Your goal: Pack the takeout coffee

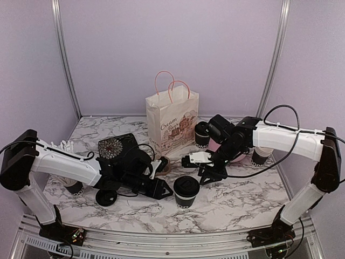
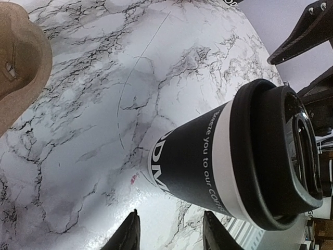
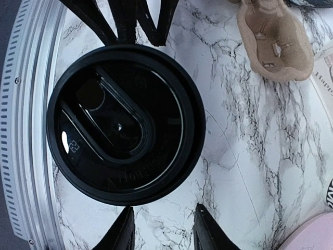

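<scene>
Gripping the cup [image 2: 187, 156], at the left jaws' 1 o'clock, is best done below its lid [image 2: 276, 156]; both jaws are seen spread, empty.

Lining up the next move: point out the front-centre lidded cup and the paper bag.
lidded cup [image 1: 186, 185]: top external view, on its black lid.
paper bag [image 1: 172, 127]: top external view, on its printed front face.

Cup [image 2: 193, 162] side: "you to our COFF"; bag [image 1: 171, 123]: "Cream".
</scene>
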{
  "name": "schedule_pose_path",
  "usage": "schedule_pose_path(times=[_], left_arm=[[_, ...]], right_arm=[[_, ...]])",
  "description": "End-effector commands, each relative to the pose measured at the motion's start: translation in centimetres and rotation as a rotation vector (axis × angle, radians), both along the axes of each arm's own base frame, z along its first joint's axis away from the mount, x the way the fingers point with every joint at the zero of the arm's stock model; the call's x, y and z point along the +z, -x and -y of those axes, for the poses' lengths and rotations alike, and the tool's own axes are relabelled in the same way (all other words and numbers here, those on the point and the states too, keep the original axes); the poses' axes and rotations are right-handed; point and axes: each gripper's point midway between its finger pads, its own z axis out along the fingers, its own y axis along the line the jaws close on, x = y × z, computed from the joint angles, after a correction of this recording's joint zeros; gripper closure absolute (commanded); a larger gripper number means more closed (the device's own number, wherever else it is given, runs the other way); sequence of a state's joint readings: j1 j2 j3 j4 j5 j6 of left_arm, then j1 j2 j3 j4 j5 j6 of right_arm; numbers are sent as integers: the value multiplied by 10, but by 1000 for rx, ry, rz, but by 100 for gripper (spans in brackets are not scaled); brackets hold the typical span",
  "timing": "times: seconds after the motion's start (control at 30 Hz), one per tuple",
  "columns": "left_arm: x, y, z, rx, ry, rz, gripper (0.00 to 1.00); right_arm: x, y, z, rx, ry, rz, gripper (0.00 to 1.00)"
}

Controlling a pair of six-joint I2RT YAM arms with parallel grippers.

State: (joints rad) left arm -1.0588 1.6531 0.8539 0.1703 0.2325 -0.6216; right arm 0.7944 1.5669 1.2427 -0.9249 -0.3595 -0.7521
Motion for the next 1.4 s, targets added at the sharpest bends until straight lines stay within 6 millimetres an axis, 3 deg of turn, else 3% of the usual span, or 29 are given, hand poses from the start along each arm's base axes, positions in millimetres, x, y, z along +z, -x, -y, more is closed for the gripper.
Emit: schedule_pose_path(times=[0.0,0.1,0.2,0.33,0.5,0.87,1.37], left_arm=[[5,-5,-11,49,-70,3,53],[9,-12,-33,134,-139,-4,44],[27,-16,-36,217,-84,-38,37],[47,-14,-22,257,26,-108,37],[59,-13,-1,260,176,-178,42],[50,-10,11,230,187,-210,55],[20,4,14,176,127,-274,60]], right_arm=[[19,-10,7,-36,-2,72,61],[31,-18,16,-95,-26,86,49],[40,-26,16,-200,-99,33,42],[28,-19,11,-279,-164,-178,54],[12,-7,6,-299,-193,-416,55],[3,1,-1,-285,-210,-529,55],[-17,14,-1,-265,-179,-650,55]])
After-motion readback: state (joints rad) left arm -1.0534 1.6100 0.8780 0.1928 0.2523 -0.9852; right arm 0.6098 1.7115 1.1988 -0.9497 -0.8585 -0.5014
